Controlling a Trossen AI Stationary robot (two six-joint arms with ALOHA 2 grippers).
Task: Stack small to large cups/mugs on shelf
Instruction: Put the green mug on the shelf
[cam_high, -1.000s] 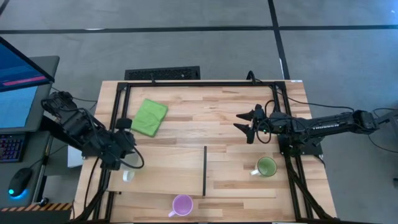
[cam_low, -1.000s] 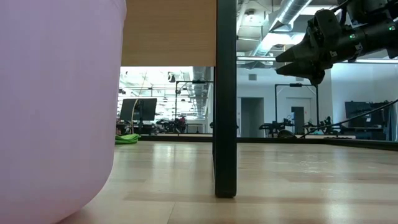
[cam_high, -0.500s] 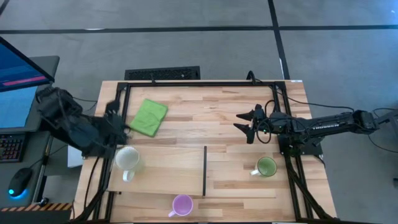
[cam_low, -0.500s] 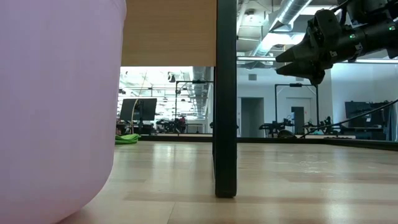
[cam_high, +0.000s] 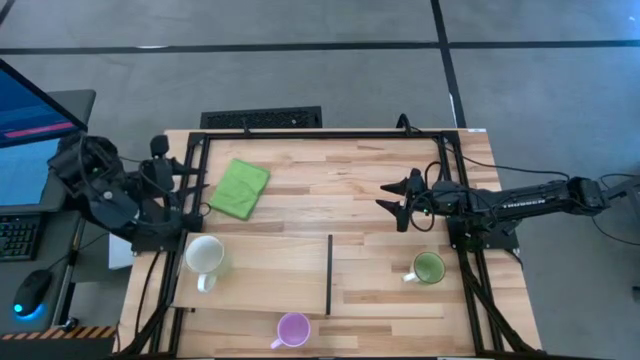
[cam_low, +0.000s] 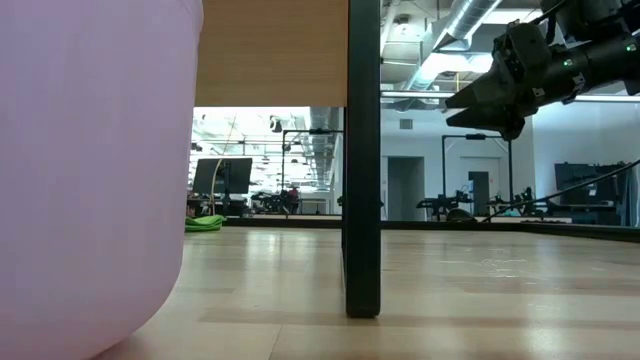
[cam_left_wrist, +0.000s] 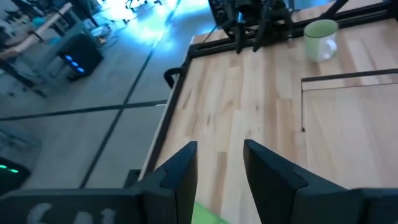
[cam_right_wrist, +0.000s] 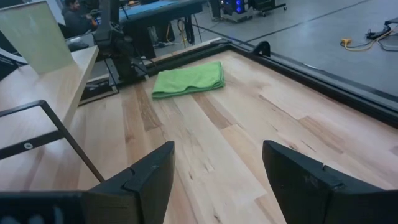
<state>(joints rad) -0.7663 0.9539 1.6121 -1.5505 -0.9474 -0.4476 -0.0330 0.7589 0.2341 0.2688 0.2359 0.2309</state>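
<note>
Though the three mugs look hard, glazed and chip-prone: white mug (cam_high: 205, 254) upright on the shelf (cam_high: 270, 290), purple mug (cam_high: 293, 328) and green mug (cam_high: 429, 267) on the tabletop (cam_high: 340, 180). Best grip: pinch the rim wall, handle clear. Left claw (cam_left_wrist: 219, 168) slightly parted, empty, off the tabletop's left edge; right claw (cam_high: 392, 199) wide, empty, mid-tabletop

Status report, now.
Left gripper open, clear of white mug on shelf. Right gripper open, idle. Green mug, purple mug off shelf.

3 mugs – white (cam_high: 205, 255), green (cam_high: 429, 268), purple (cam_high: 293, 328); 1 shelf board (cam_high: 270, 275); 1 green cloth (cam_high: 240, 188); 2 arms.
</note>
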